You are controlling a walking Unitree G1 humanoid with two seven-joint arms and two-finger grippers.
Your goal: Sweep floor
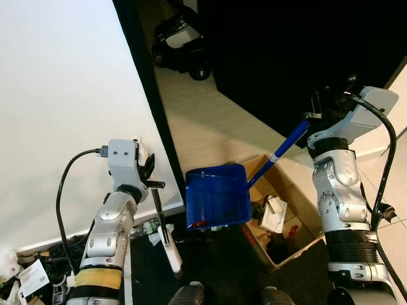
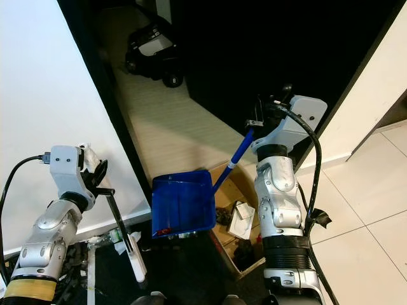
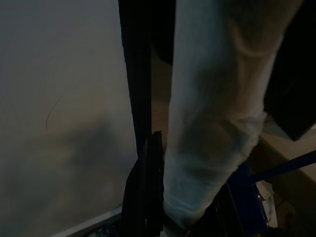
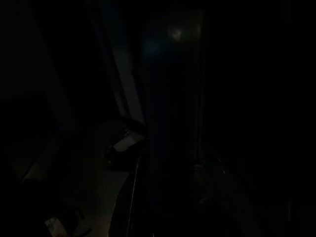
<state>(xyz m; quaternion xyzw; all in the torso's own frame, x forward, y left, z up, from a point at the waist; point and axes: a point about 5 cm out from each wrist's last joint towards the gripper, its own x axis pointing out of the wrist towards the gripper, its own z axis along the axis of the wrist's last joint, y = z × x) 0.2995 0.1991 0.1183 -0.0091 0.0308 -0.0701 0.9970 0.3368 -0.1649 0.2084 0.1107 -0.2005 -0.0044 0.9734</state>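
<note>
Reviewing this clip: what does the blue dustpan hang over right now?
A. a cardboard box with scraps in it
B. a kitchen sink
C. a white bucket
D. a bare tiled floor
A: the blue dustpan, held by its long handle at the right end effector, hangs at the edge of an open cardboard box holding scraps.

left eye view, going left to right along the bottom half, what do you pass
left arm → left hand holding the black and white brush handle → blue dustpan → cardboard box with scraps → right arm, whose right hand grips the dustpan's blue handle
</note>
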